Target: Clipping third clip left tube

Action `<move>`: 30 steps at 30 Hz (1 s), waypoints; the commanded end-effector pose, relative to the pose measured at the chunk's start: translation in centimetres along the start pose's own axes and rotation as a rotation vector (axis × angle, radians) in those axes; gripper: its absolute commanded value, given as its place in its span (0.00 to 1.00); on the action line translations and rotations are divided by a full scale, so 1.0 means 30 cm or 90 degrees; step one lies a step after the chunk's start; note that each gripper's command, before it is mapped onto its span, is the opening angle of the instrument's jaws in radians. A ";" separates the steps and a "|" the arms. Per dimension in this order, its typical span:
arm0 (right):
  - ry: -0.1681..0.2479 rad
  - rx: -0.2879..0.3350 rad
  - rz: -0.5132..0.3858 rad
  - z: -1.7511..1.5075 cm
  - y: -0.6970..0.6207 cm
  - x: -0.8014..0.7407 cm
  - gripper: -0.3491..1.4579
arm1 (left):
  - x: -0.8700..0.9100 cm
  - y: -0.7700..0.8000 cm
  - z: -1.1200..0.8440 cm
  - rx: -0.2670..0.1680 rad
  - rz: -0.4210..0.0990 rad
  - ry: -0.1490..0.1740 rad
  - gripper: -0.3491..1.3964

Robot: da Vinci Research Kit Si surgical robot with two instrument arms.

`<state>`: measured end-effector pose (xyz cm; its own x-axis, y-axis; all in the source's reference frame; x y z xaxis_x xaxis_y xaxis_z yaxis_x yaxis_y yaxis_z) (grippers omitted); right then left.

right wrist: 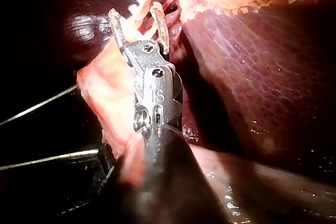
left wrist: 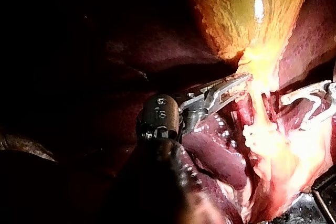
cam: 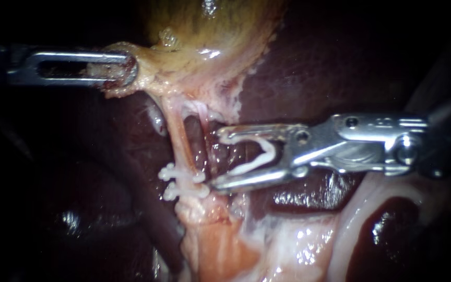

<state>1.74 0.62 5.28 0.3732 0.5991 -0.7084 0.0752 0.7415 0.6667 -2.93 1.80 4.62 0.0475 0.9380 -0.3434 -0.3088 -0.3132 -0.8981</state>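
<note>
Two white clips (cam: 173, 174) sit side by side across the left tube (cam: 179, 137), a pale strand running from the yellow gallbladder (cam: 210, 36) at the far side toward the near side, over the dark liver (cam: 330, 68). The right instrument (cam: 216, 158), entering from the right, has its jaws spread wide and carries an open clip (cam: 259, 156) between them, one leg lying against each jaw. The jaw tips lie just right of the left tube, which is not between them. The nearer tip reaches close to the nearer of the two white clips, but whether they touch cannot be told. The left instrument (cam: 126, 70), entering from the left, has its slotted jaws closed on the ragged, yellowish edge of the gallbladder, left of the tube and farther away than the clips. In the left wrist view the tube runs on from that held tissue, with the clip-bearing jaws just beyond it.
</note>
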 end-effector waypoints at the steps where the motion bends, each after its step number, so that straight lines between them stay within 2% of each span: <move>1: 0.000 -0.002 0.003 0.002 0.0011 -0.0001 0.47 | 0.0000 0.0003 0.0000 0.001 0.000 0.000 0.00; 6: -0.001 0.000 0.016 0.006 0.0060 -0.0030 0.47 | 0.0000 0.0008 0.0002 0.001 0.000 0.001 0.00; 13: -0.003 0.002 0.026 0.012 0.0142 -0.0110 0.47 | 0.0000 0.0009 0.0005 0.002 0.000 0.001 0.00; 16: -0.002 0.003 0.028 0.013 0.0169 -0.0120 0.47 | 0.0000 0.0009 0.0005 0.002 0.000 0.001 0.00; 23: 0.056 0.035 0.054 0.022 0.0195 -0.0072 0.47 | 0.0000 0.0011 0.0007 0.002 0.000 0.001 0.00; 30: 0.109 0.064 0.076 0.027 0.0190 -0.0033 0.47 | 0.0000 0.0010 0.0007 0.002 0.000 0.001 0.00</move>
<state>2.52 0.73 5.92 0.2168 0.7322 -0.6457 0.1374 0.6320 0.7627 -2.96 1.80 4.60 0.0492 0.9378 -0.3438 -0.3117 -0.3126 -0.8973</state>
